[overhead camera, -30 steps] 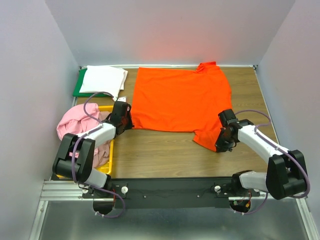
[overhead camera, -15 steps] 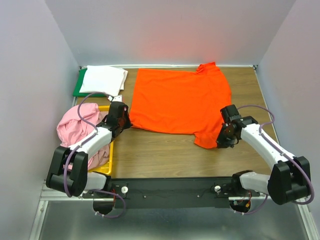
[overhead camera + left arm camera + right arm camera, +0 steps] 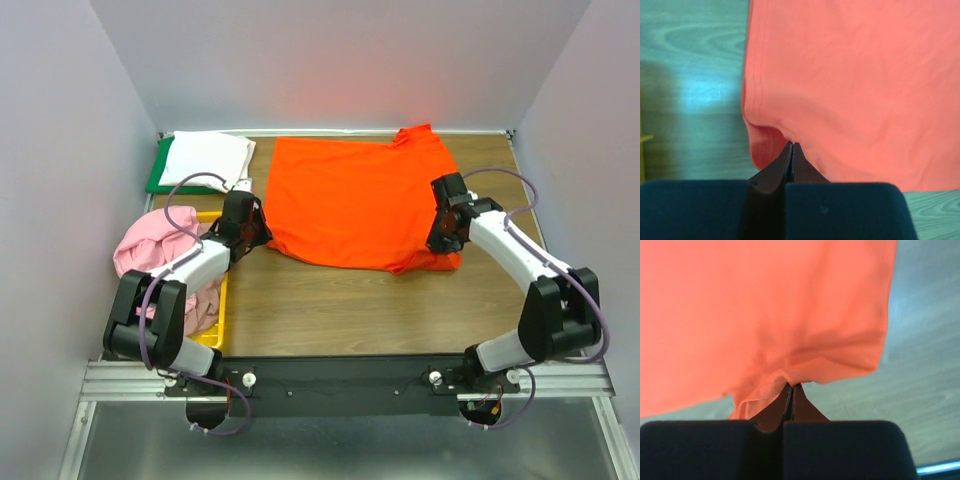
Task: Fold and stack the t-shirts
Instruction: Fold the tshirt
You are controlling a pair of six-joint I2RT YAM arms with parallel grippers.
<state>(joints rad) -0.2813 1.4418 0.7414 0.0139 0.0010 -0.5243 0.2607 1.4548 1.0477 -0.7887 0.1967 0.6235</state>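
Note:
The bright orange t-shirt (image 3: 355, 195) lies spread on the wooden table, its near edge lifted and curling toward the back. My left gripper (image 3: 256, 232) is shut on its near left hem corner (image 3: 771, 142). My right gripper (image 3: 438, 238) is shut on the near right sleeve edge (image 3: 800, 375). A folded white t-shirt (image 3: 205, 160) lies on the green board at the back left. A light pink t-shirt (image 3: 150, 250) is heaped over the yellow bin, with mauve-pink cloth (image 3: 200, 295) below it.
The green board (image 3: 158, 172) sits in the back left corner. The yellow bin (image 3: 215, 325) stands at the left edge beside my left arm. Grey walls close in three sides of the table (image 3: 330, 305).
Both grippers have moved toward the back, carrying the near edge of the orange shirt with them. The right sleeve has come up off the table and folded inward.

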